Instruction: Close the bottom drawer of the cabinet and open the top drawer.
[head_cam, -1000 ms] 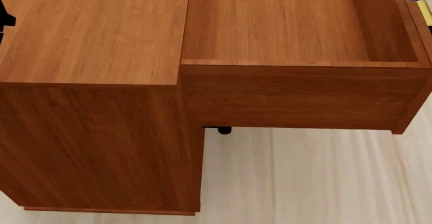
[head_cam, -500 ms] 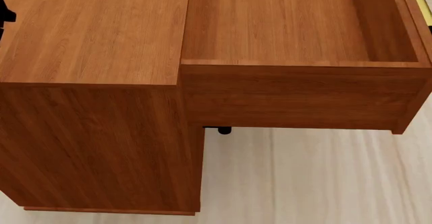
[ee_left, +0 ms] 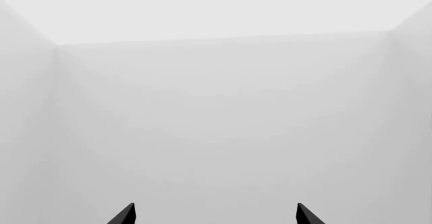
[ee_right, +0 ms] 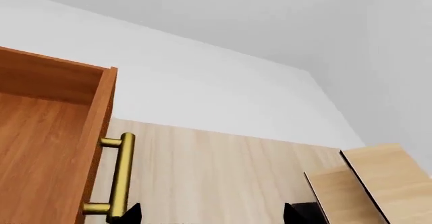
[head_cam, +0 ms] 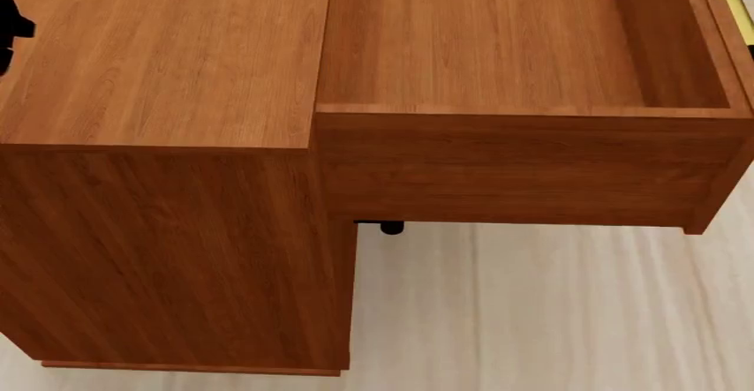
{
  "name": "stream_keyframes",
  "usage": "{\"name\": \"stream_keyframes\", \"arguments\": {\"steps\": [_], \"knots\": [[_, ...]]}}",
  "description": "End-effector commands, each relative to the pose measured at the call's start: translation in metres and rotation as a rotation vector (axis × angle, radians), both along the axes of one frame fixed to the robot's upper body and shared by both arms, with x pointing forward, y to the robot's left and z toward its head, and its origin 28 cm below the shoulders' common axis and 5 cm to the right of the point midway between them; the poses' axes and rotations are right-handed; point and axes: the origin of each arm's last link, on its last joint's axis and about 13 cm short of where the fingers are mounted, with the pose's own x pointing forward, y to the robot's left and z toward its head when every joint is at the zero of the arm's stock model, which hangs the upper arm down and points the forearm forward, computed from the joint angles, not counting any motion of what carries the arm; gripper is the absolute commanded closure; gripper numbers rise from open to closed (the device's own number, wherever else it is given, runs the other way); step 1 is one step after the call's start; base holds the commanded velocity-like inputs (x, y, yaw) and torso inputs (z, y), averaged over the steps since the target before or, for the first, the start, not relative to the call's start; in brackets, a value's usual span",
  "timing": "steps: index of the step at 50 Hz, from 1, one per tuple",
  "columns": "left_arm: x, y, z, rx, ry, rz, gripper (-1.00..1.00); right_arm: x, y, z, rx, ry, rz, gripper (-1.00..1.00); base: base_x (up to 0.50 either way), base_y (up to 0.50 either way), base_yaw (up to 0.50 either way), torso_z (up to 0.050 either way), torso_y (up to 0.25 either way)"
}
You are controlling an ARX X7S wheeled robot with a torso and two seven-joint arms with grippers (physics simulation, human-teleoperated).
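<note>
In the head view the reddish-brown cabinet (head_cam: pixel 165 64) stands at the left. Its top drawer (head_cam: pixel 507 38) is pulled far out to the right and is empty. The bottom drawer is mostly hidden beneath it. The right wrist view shows the top drawer's front edge (ee_right: pixel 101 128) and its brass bar handle (ee_right: pixel 120 178). My right gripper (ee_right: pixel 212 214) is open and empty, one fingertip just beside the handle's end. My left gripper (ee_left: pixel 214 214) is open and empty, facing bare grey walls. Only a black part of the left arm (head_cam: pixel 10 20) shows at the head view's left edge.
A pale plywood rack (ee_right: pixel 378 183) stands on the light wooden floor (ee_right: pixel 216 163) beyond the drawer front. The dark end of the bottom drawer's handle shows under the open drawer. A yellowish edge (head_cam: pixel 742 3) shows at the head view's right.
The black part of my right gripper has left the head view's top right corner. The left arm's black part at the left edge has shifted slightly. The drawer has not moved.
</note>
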Motion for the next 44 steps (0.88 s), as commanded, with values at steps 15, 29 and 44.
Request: {"name": "stream_keyframes", "arguments": {"steps": [15,29,44], "knots": [[-0.003,-0.004,0.002,0.006,-0.004,-0.011,-1.0,-0.059,-0.024,-0.024,0.081,-0.101,-0.096,-1.0,0.0,0.0,0.0,0.0,0.0],[-0.004,-0.005,0.004,0.009,-0.007,-0.016,-1.0,-0.091,-0.032,-0.041,0.114,-0.133,-0.12,-1.0,0.0,0.0,0.0,0.0,0.0],[-0.005,-0.006,0.005,0.015,-0.009,-0.016,-1.0,-0.12,-0.033,-0.056,0.137,-0.179,-0.124,-1.0,0.0,0.0,0.0,0.0,0.0]]}}
